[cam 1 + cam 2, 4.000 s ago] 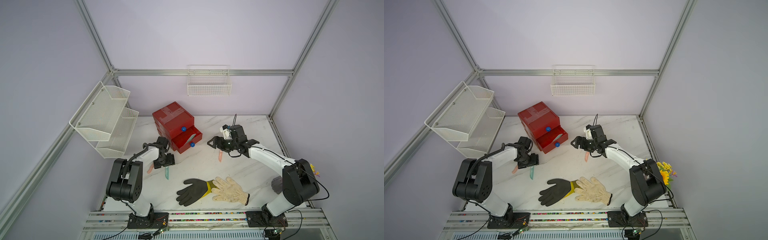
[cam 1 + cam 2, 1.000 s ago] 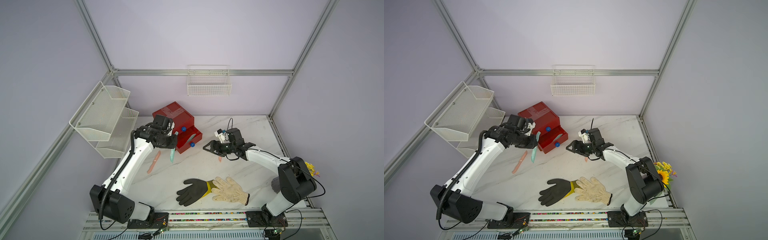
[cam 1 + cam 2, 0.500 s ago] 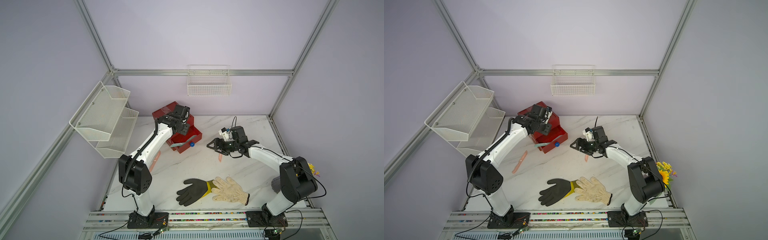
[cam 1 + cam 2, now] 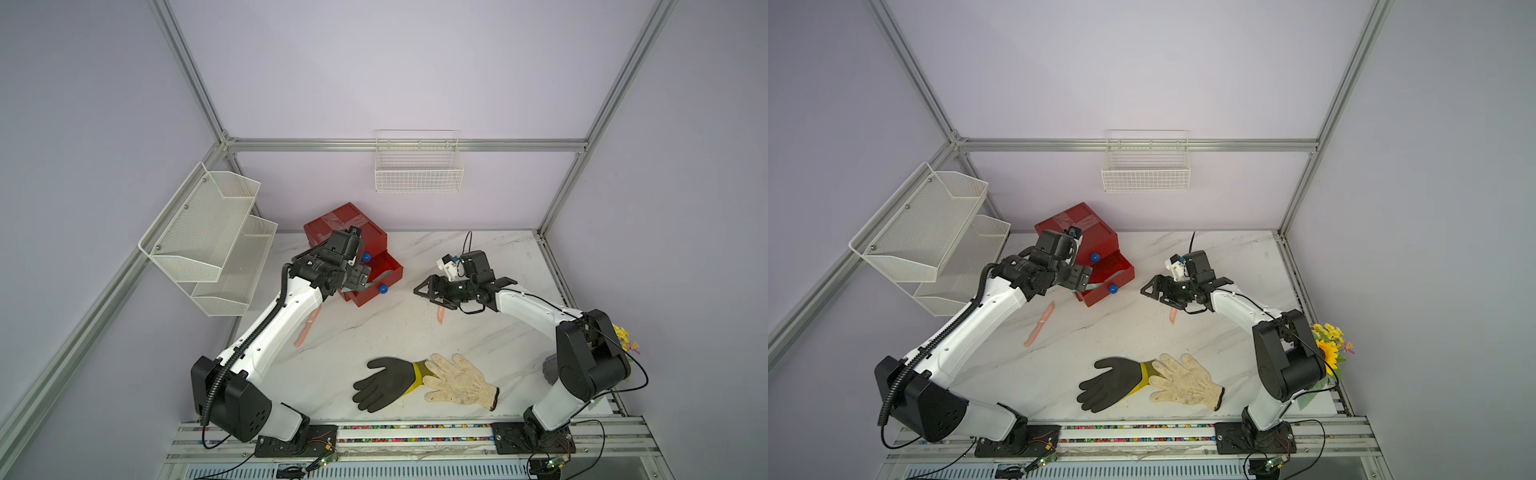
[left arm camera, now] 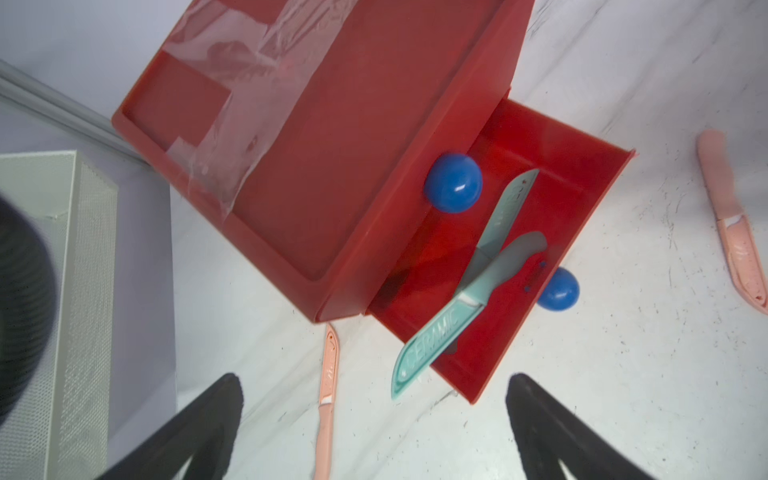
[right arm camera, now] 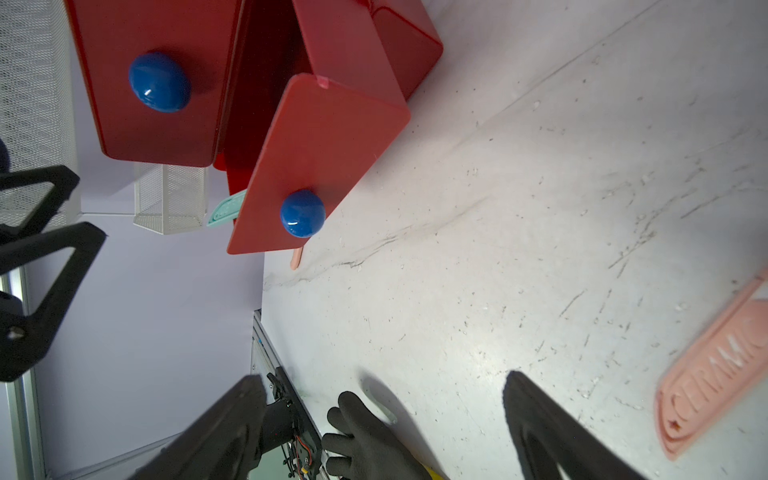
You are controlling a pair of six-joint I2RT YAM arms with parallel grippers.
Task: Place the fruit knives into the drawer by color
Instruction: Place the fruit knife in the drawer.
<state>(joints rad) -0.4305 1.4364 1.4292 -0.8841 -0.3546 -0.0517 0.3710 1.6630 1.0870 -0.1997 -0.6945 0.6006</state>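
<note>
The red drawer cabinet (image 4: pixel 345 224) stands at the back left with its bottom drawer (image 5: pixel 582 187) pulled out. Two teal fruit knives lie crossed inside it. One teal knife (image 5: pixel 440 332) pokes its blade out over the drawer's side wall, and the other (image 5: pixel 505 212) lies under it. My left gripper (image 5: pixel 374 382) hangs open just above that drawer, holding nothing. One pink knife (image 4: pixel 1040 324) lies on the table left of the drawer. A second pink knife (image 4: pixel 1172 316) lies under my right gripper (image 4: pixel 426 291), which is open and empty above the table.
A black glove (image 4: pixel 386 384) and a cream glove (image 4: pixel 457 382) lie near the front edge. White wire baskets hang on the back wall (image 4: pixel 417 174) and the left wall (image 4: pixel 216 232). Yellow flowers (image 4: pixel 1329 349) sit behind the right arm's base.
My left arm carried a teal knife from the table up to the open drawer and has opened, leaving the knife in the drawer. The right gripper shifted only slightly.
</note>
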